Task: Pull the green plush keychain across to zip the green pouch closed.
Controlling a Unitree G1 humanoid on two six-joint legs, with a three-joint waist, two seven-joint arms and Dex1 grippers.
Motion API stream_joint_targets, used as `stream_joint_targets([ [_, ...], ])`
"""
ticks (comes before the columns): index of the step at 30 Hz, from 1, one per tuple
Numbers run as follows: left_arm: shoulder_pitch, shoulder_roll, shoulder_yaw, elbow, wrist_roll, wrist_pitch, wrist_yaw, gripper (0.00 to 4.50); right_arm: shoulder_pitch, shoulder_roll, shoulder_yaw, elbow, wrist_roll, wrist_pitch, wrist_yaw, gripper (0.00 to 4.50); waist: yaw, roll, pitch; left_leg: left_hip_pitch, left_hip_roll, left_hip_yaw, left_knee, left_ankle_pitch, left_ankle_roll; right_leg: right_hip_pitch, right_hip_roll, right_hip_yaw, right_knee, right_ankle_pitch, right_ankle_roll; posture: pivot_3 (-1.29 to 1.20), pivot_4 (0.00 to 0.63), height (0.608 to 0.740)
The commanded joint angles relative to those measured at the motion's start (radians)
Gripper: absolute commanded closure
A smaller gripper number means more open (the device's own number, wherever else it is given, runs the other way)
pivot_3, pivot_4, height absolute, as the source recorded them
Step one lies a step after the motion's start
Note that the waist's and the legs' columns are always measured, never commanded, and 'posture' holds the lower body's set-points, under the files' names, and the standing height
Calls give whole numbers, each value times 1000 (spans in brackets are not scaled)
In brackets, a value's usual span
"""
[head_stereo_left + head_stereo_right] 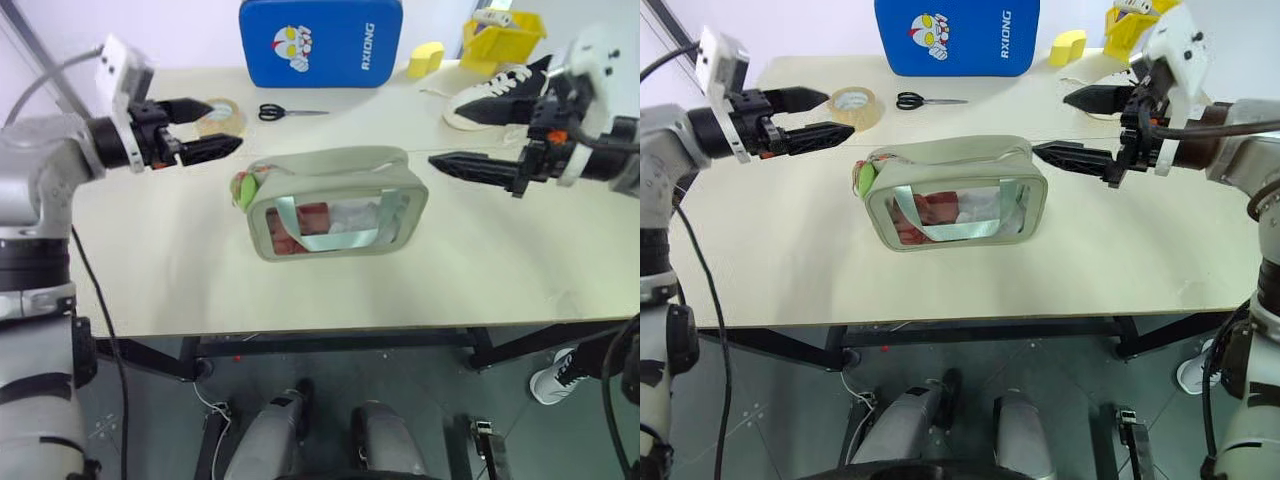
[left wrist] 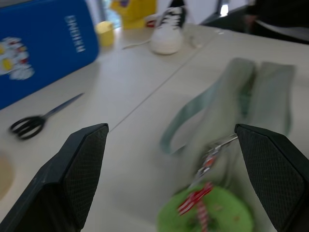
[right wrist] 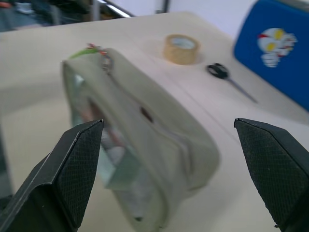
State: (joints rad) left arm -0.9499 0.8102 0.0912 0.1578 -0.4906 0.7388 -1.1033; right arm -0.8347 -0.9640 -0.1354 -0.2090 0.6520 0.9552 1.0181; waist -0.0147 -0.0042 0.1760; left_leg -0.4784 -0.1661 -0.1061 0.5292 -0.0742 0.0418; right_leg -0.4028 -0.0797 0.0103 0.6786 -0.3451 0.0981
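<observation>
The pale green pouch (image 1: 330, 165) stands mid-table, its clear window facing me with red and white contents inside. At the pouch's left end sits the green plush keychain (image 1: 243, 188), a fuzzy ball with a red-and-white ribbon (image 2: 195, 200) hanging from the zipper pull. My left gripper (image 1: 222, 125) hovers open to the left of and above the keychain, not touching it. On the opposite side, my right gripper (image 1: 1050, 124) is open, off the pouch's right end and apart from it. Through the right wrist view the pouch (image 3: 145, 125) lies between that gripper's spread fingers (image 3: 72, 164).
A blue cartoon case (image 1: 320, 40) stands at the table's back. Scissors (image 1: 290, 112) and a tape roll (image 1: 222, 115) lie behind the left gripper. A yellow sponge (image 1: 425, 58), yellow bin (image 1: 500, 38) and a shoe (image 1: 495, 95) are at back right. Bare table (image 1: 150, 260) lies in front.
</observation>
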Motion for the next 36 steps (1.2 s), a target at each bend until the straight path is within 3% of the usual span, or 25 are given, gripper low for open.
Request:
stream_joint_targets([
  [1,-8,28,0,-42,-10,-2,-29,30,-33,-5,1,-3,21,4,9,0,-3,0,0,-2,0,0,0,1,-2,-1,0,0,1,0,0,0,150,740],
  [5,2,22,3,-58,-3,7,2,30,-20,-5,11,1,2,-27,10,0,-7,0,0,-2,1,0,7,3,-3,0,0,0,5,0,0,0,150,740],
  [14,61,104,-10,-203,-69,73,-94,30,-64,23,69,1,1,-47,39,0,-2,1,1,-2,1,0,13,-2,3,2,2,0,7,0,-1,0,150,740],
  [27,86,116,4,-218,-56,29,-51,30,-209,254,416,344,-381,-513,139,0,-4,1,1,0,1,0,12,-1,1,0,3,1,8,4,3,0,150,740],
  [30,107,121,24,-238,-61,35,-24,0,-211,268,432,393,-426,-574,172,1339,0,1,1,0,1,-1,12,2,-3,1,4,0,9,4,4,0,150,740],
  [36,137,139,42,-260,-70,34,-7,0,-236,306,402,427,-460,-571,152,4456,-5,1,1,1,1,-1,14,1,-2,1,5,1,12,6,5,0,150,740],
])
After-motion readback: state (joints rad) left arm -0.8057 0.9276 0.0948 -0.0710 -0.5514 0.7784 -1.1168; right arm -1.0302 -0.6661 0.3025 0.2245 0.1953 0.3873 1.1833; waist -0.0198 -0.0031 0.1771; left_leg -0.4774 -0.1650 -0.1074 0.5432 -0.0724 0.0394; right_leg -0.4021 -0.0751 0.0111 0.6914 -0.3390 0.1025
